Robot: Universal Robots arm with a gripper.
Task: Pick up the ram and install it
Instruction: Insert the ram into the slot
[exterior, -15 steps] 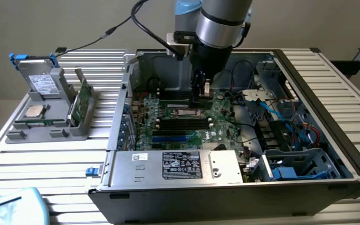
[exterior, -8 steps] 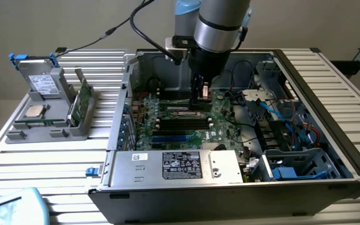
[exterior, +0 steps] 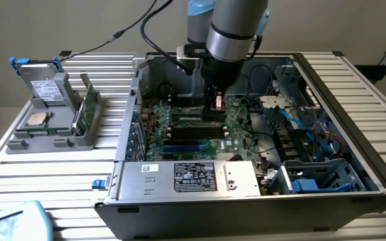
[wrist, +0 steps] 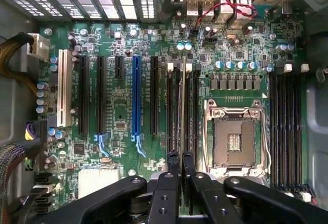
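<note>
The ram (wrist: 183,106) stands edge-on, clamped between the closed fingers of the gripper (wrist: 180,158). It sits above the black memory slots (wrist: 173,111), beside the CPU socket (wrist: 234,141). The exterior view adds the open computer case (exterior: 247,216) and, on its left, a grey parts tray (exterior: 52,139).

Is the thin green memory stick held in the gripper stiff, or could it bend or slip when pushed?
Probably stiff: the thin dark-green ram stick runs straight, edge-on, from the gripper without sagging. Likely light, being so thin. It might tilt or slip, since the narrow black fingers pinch a short part of it.
</note>
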